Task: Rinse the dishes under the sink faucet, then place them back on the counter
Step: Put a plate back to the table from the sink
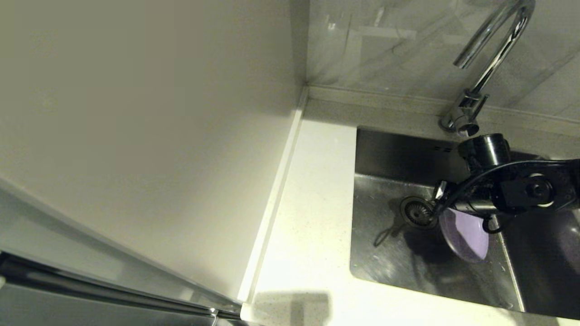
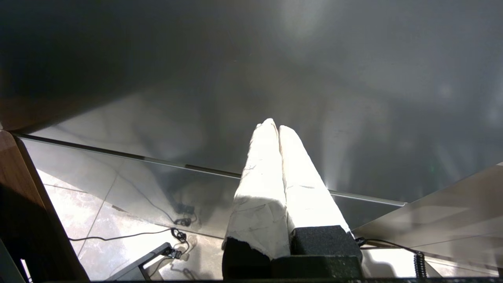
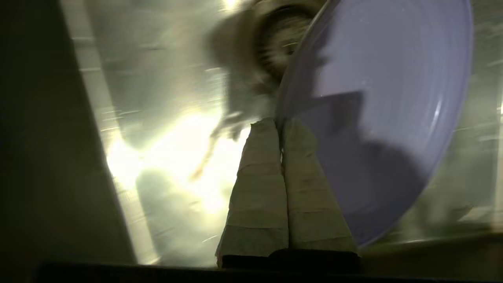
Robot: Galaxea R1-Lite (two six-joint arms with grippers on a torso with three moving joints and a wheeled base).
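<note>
Right of frame, over the sink [image 1: 385,258], right gripper [image 3: 279,124] is pinching the plate [image 3: 377,98] rim, fingers [image 3: 259,184] fully closed; left gripper [image 2: 277,127] closed, empty.

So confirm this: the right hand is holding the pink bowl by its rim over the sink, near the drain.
Not the pink bowl. The right hand grips a lavender plate by its rim, as the right wrist view shows. It is over the sink, near the drain.

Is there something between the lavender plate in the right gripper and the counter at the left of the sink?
Nothing visible. The right gripper pinches the rim of the flat round lavender plate above the stainless steel sink; the white speckled counter beside it shows bare.
</note>
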